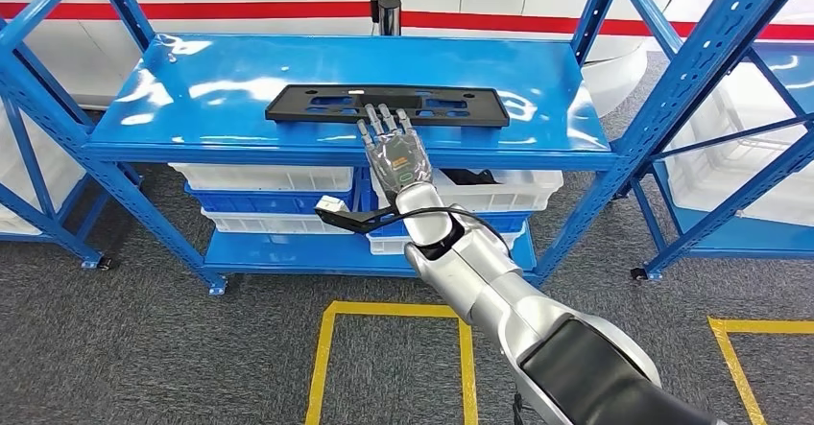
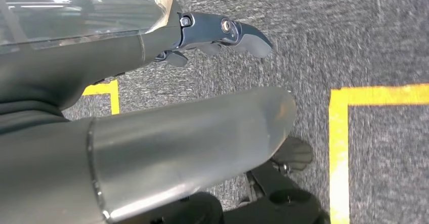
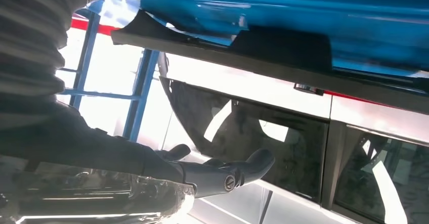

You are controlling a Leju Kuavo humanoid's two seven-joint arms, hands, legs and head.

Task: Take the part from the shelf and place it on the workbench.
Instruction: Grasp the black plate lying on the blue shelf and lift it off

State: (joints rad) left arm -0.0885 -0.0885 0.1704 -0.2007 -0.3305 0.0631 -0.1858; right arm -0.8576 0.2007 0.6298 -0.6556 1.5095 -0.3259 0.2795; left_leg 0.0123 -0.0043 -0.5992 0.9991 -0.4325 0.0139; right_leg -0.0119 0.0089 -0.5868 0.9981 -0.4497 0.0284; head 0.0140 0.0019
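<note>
The part (image 1: pixel 386 105) is a long flat black frame with cut-outs, lying across the middle of the blue shelf top (image 1: pixel 192 89). My right hand (image 1: pixel 394 152) reaches out over the shelf's front edge, fingers straight and spread, holding nothing, with its fingertips at the part's near edge. In the right wrist view the part's dark edge (image 3: pixel 283 52) runs along the blue shelf, and my fingers (image 3: pixel 227 173) stay a gap away from it. My left hand (image 2: pixel 222 32) hangs over the grey floor with its fingers apart and nothing in them.
White and blue bins (image 1: pixel 269 190) fill the lower shelf level. A black cylinder (image 1: pixel 388 12) stands at the shelf's back edge. More blue racks stand at left (image 1: pixel 29 156) and right (image 1: pixel 730 108). Yellow floor lines (image 1: pixel 384 312) mark the carpet in front.
</note>
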